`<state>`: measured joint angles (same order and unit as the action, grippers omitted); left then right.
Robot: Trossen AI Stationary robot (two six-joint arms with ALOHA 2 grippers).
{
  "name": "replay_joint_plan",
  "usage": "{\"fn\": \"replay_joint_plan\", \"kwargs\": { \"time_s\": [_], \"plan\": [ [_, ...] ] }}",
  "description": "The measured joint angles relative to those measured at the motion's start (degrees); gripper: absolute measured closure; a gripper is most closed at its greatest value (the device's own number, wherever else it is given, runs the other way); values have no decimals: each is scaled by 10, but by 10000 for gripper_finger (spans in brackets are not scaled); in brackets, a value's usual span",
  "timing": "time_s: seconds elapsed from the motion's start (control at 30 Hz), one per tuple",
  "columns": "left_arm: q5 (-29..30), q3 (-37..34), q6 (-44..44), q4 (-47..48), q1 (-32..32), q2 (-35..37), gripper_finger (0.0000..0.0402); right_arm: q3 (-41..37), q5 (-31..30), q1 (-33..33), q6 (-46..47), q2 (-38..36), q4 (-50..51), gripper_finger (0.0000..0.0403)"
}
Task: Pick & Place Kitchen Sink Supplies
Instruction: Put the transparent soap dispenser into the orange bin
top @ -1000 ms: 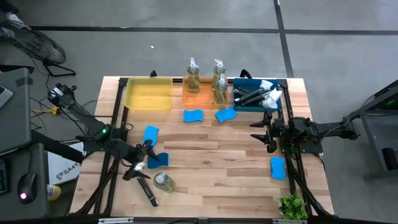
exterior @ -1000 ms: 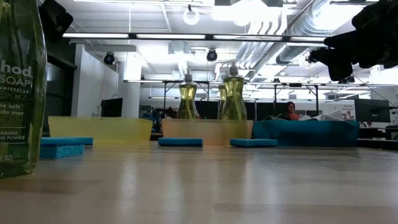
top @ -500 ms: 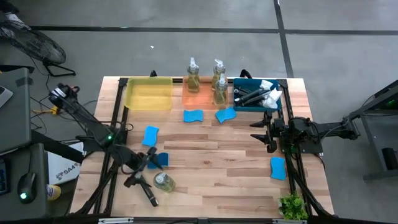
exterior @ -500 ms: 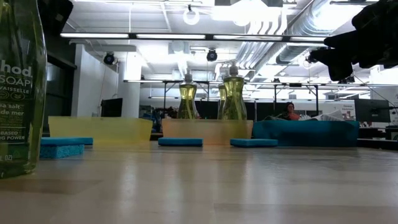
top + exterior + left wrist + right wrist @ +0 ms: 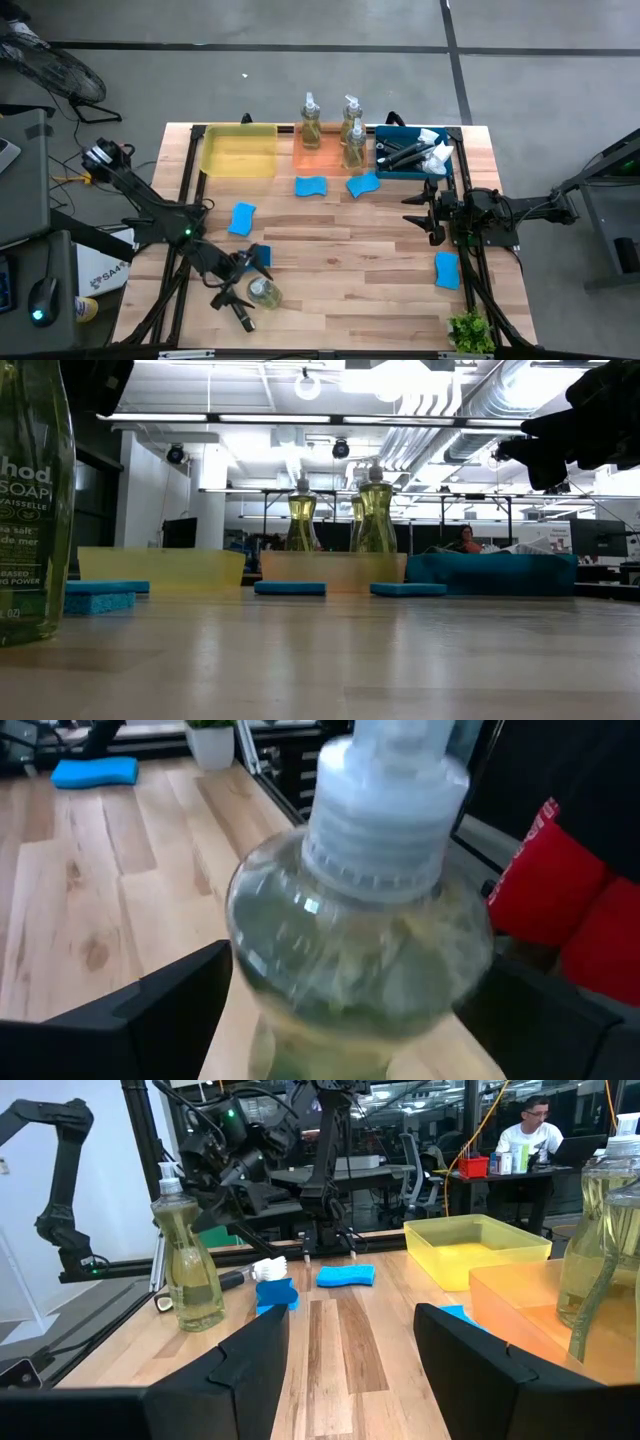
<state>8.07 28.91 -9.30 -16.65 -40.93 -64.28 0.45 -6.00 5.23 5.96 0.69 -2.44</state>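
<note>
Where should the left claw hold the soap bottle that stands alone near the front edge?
Grip the soap bottle around its wide clear body, below the white pump collar, coming level from the side. It stands upright, and the left claw has a finger on each side of it.

High view straight down, low view level across table (image 5: 330, 660), wrist views close, sharing soap bottle (image 5: 360, 930).
</note>
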Motion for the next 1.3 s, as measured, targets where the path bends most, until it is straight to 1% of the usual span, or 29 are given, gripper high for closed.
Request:
{"fn": "replay_joint_plan", "kwargs": {
  "time_s": [0.17, 0.3, 0.47, 0.6, 0.67, 0.87, 0.97, 1.1, 1.3],
  "plan": [
    [4, 0, -1, -40, 0, -25, 21, 0, 0, 0, 0, 0, 0, 192],
    [8, 6, -1, -47, 0, -39, 28, 0, 0, 0, 0, 0, 0, 192],
    [20, 23, 0, -46, 0, -42, 74, 0, 0, 0, 0, 0, 0, 192],
    [20, 26, 1, -41, 0, -42, 117, 0, 0, 0, 0, 0, 0, 192],
    [17, 26, 0, -37, 0, -42, 130, 0, 0, 0, 0, 0, 0, 192],
    [21, 27, -2, -35, 0, -42, 128, 0, 0, 0, 0, 0, 0, 192],
    [43, 37, -6, -21, 0, -42, 123, 0, 0, 0, 0, 0, 0, 192],
    [71, 51, 5, -8, 0, -43, 131, 0, 0, 0, 0, 0, 0, 192],
    [120, 76, 5, 29, 0, -43, 131, 0, 0, 0, 0, 0, 0, 192]
  ]
}}
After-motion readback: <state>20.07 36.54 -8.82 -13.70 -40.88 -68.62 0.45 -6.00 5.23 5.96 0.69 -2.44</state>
